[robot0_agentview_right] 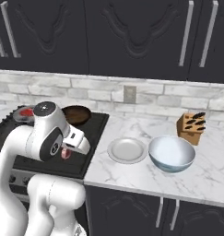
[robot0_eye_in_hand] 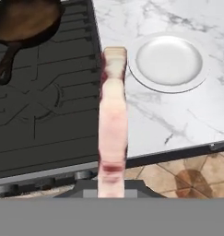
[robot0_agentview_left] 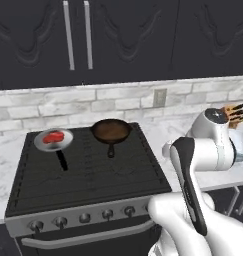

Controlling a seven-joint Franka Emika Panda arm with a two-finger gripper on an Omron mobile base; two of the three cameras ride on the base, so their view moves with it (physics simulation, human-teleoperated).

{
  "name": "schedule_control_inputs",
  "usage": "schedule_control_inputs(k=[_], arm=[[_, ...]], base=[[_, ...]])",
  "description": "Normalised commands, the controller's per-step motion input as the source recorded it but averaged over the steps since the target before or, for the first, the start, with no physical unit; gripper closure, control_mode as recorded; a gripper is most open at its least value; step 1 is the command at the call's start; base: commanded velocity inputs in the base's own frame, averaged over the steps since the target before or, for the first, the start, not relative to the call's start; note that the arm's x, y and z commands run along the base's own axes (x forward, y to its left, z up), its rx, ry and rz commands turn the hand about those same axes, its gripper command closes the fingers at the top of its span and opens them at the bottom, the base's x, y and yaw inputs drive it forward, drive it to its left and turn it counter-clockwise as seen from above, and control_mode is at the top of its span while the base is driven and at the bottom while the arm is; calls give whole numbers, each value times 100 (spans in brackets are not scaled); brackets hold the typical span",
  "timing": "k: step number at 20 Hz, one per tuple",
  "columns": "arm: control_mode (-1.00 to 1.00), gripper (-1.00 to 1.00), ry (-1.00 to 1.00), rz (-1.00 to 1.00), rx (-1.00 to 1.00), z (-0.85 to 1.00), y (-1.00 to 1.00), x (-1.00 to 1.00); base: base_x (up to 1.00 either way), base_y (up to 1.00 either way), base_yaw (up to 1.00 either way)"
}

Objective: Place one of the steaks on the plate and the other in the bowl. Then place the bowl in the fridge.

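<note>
My gripper (robot0_eye_in_hand: 112, 184) is shut on one steak (robot0_eye_in_hand: 113, 115), a pink marbled slab seen edge-on that runs up the middle of the hand view. It hangs over the stove's right edge, just left of the plate (robot0_eye_in_hand: 170, 61). The right base view shows that steak (robot0_agentview_right: 66, 153) below the hand, the plate (robot0_agentview_right: 127, 150) on the marble counter, and the white-blue bowl (robot0_agentview_right: 171, 153) to the plate's right, nothing in either. The other steak (robot0_agentview_left: 54, 136) lies in a small grey pan (robot0_agentview_left: 64, 144) on the stove's back left. The fridge is out of view.
A dark skillet (robot0_agentview_left: 111, 131) sits at the back right of the black stove (robot0_agentview_left: 88, 170). A wooden knife block (robot0_agentview_right: 191, 126) stands behind the bowl. Dark cabinets hang over the brick backsplash. The counter's front edge drops to a tiled floor.
</note>
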Motion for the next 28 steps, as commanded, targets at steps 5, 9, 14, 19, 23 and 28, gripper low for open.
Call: schedule_control_inputs(k=[5,9,14,19,23,28], arm=[[100,100,0,0,0,0,0,0],[-100,100,1,0,0,0,-13,0],[-100,100,3,0,-4,20,-35,3],[-100,100,1,-8,-20,38,-70,26],[-100,100,-6,-1,-3,53,-89,5],[-100,100,15,0,0,11,-72,24]], base=[[0,-74,0],[0,-15,0],[0,0,0],[0,0,0],[0,0,0],[0,0,0]])
